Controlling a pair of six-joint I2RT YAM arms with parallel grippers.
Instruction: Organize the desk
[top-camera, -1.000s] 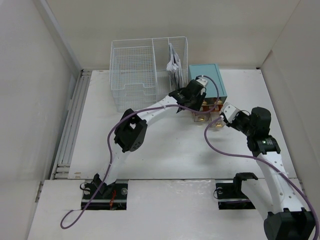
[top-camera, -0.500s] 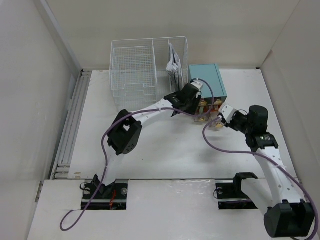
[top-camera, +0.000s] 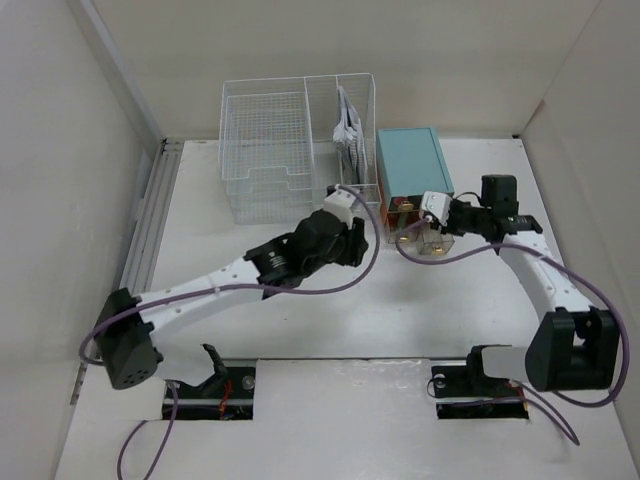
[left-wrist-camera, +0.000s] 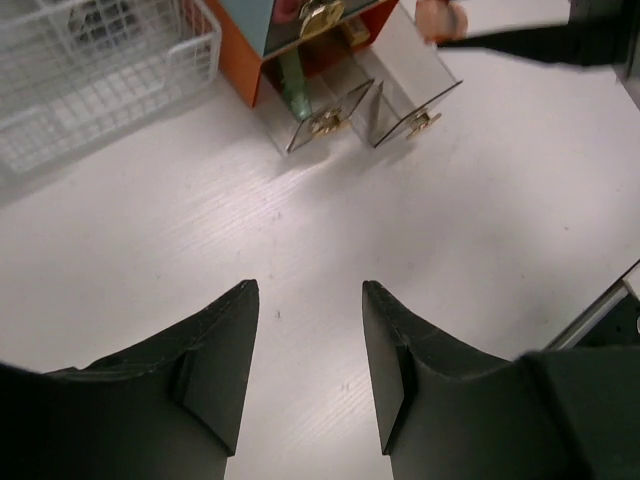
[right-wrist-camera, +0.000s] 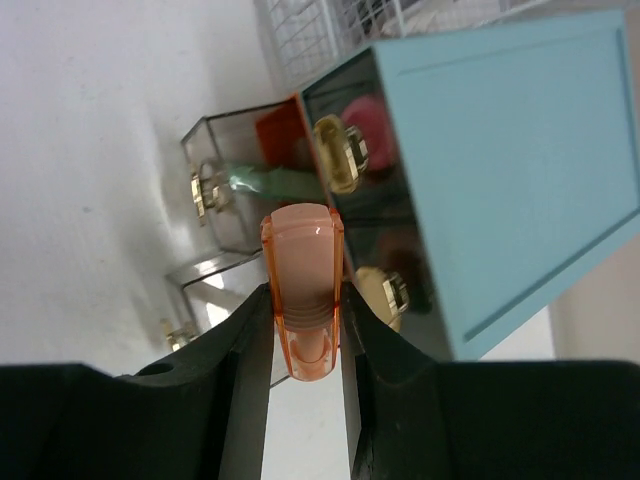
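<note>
The white desk (top-camera: 300, 320) holds a teal drawer box (top-camera: 412, 165) with clear, gold-knobbed drawers. Two lower drawers (left-wrist-camera: 325, 105) are pulled out; one holds a green item (right-wrist-camera: 262, 182). My right gripper (right-wrist-camera: 303, 290) is shut on a small translucent pink-orange capped stick (right-wrist-camera: 302, 260) and holds it just in front of the box, above the open drawers. It also shows in the left wrist view. My left gripper (left-wrist-camera: 310, 290) is open and empty, high over bare desk (left-wrist-camera: 450, 220), a little left of the drawers (top-camera: 360, 242).
A white wire-mesh rack (top-camera: 295, 135) stands at the back beside the teal box, with a striped cloth in its right compartment. Its corner shows in the left wrist view (left-wrist-camera: 90, 70). Purple cables loop over the desk near both arms.
My left arm has pulled back from the drawer box toward the near left, its elbow dropping low. My right gripper has moved down to the box front with the pink stick.
</note>
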